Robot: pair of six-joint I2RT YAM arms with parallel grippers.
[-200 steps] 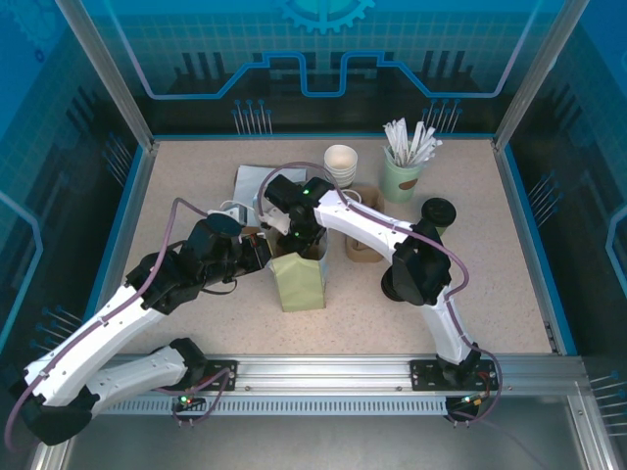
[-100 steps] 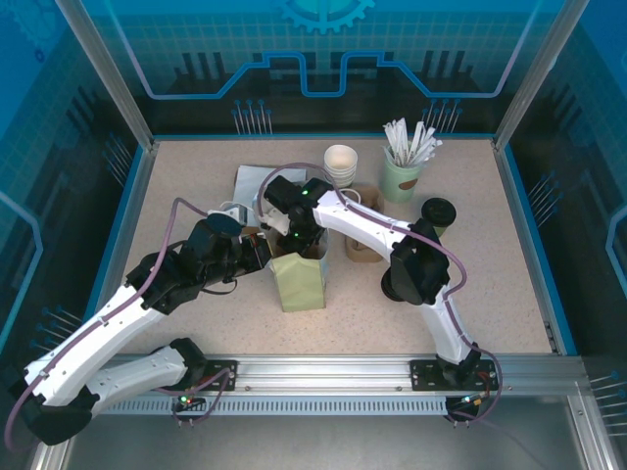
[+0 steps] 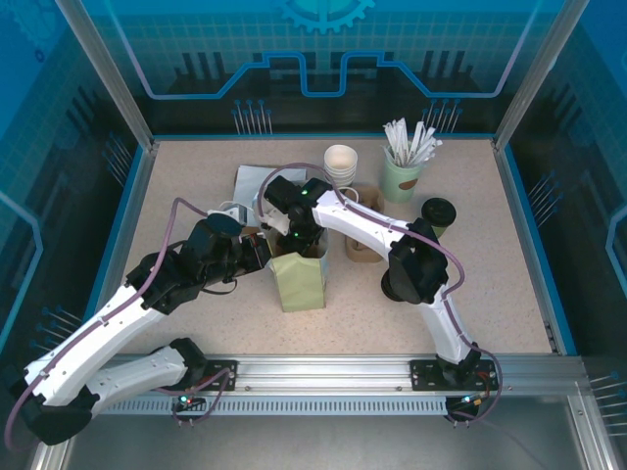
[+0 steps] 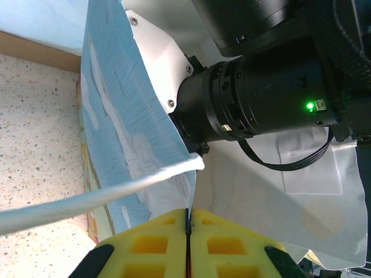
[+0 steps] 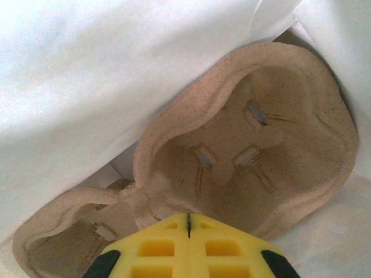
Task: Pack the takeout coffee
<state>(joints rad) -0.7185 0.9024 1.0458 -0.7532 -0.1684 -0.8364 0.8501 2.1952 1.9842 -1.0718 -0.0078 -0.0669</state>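
Two arms are meeting over a green paper bag (image 3: 300, 282) standing upright mid-table. Left gripper (image 4: 187, 219) is pinching the bag's left rim, yellow pads pressed flat together with the paper edge running in between them. A white handle strip (image 4: 98, 194) is hanging across just beside it. Right gripper (image 5: 188, 220) is reaching down inside the bag, jaws squeezed together with no gap. It is sitting right at the near edge of a brown pulp carrier (image 5: 249, 145), which is lying tilted against the bag's white inner walls. Can't tell if it is actually nipping the carrier's edge or only touching it. The takeout coffee (image 3: 438, 217) is standing upright on the table outside the bag, well off to the bag's right. It is near the mint-green cup (image 3: 401, 179) of white-wrapped sticks, a bit closer to the arm bases, olive sides showing, top looking dark from above. A stack of white cups (image 3: 341, 162) is sitting behind the bag. Something brown (image 3: 364, 250) is sitting just right of the bag, partly hidden under the right arm. A pale flat sheet (image 3: 249, 181) is lying on the table behind the left gripper.
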